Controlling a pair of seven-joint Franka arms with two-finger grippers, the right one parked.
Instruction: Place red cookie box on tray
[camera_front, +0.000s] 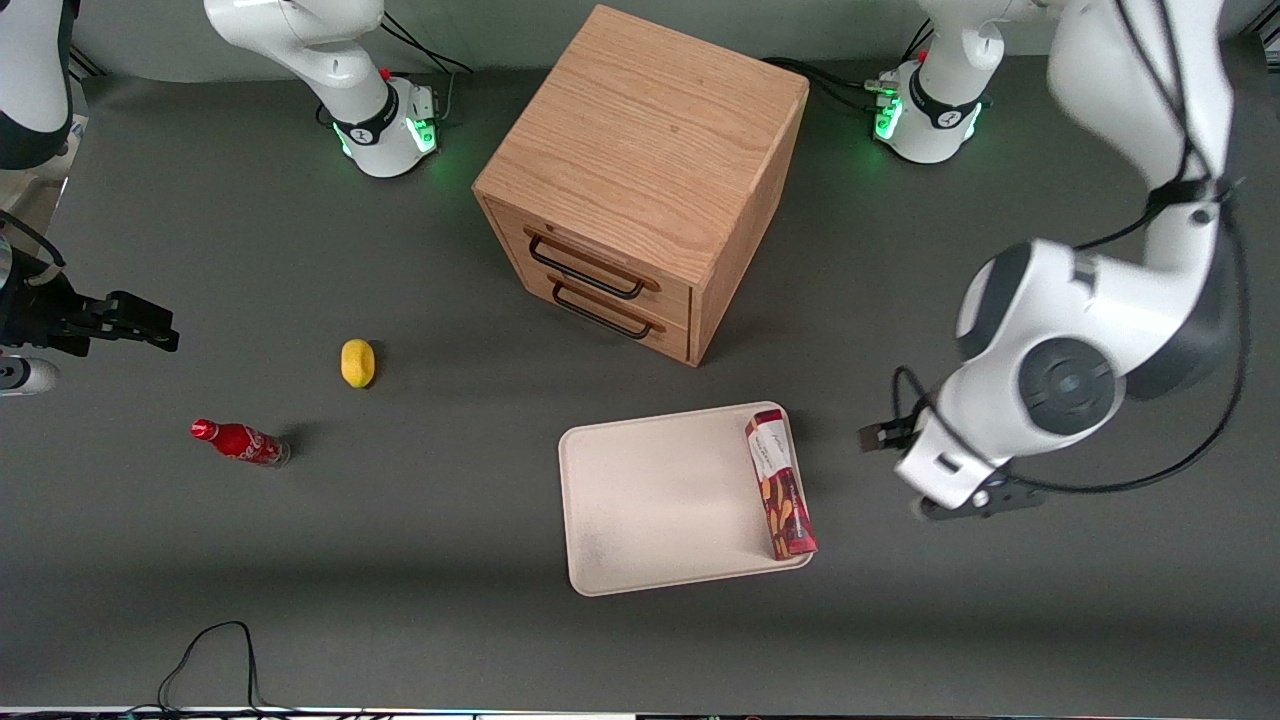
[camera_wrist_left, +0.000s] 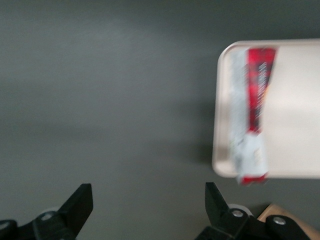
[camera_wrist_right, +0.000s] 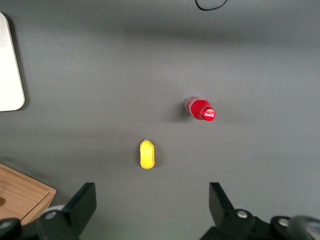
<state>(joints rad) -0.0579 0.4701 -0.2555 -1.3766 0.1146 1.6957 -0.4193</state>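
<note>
Nearly everything the job asks for looks done, from where I stand. Going across the desk from the parked arm's end: a small red bottle (camera_front: 240, 442) lies on its side on the bare desk, and a yellow lemon-like thing (camera_front: 357, 362) sits a little farther from the front camera than the bottle. Neither belongs to the task, and both are well apart from the tray. Next comes the wooden drawer unit (camera_front: 640, 180), two drawers shut, standing farther from the front camera than the tray.

In front of the drawers is the tray (camera_front: 650, 500), flat on the desk. The box (camera_front: 780, 485) lies flat on it, running along the tray's short edge toward the working arm's end, white label end nearer the drawers. It sits tight to that rim; the end nearest the front camera looks to reach the rounded corner, and I cannot tell if it overhangs slightly. The wrist view shows the same: box (camera_wrist_left: 252, 115) lengthwise just inside the tray (camera_wrist_left: 295, 150) rim.

Last, the gripper (camera_front: 965, 500) hangs over bare desk beside the tray, clear of the box, fingers (camera_wrist_left: 80, 205) spread wide with nothing between them.

So placing seems complete and the box released. All that appears left is pulling the arm away, and perhaps a check that the box rests fully on the tray.
</note>
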